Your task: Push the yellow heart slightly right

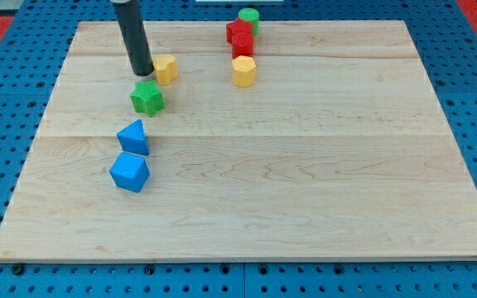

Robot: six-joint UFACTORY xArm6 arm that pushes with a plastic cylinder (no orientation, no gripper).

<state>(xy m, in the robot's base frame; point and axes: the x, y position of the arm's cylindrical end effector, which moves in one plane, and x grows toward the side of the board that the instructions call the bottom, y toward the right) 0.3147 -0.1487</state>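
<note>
The yellow heart [166, 69] lies on the wooden board [305, 165] near the view's top left. My tip [142, 72] stands just left of the heart, touching or nearly touching its left side. A green star [147, 97] lies just below the tip. The rod rises from the tip to the view's top edge.
A yellow hexagon [243, 72] lies at top centre, with two red blocks [240, 38] and a green block [249, 17] stacked above it toward the board's top edge. A blue triangle [134, 136] and a blue cube-like block [130, 172] lie at the left.
</note>
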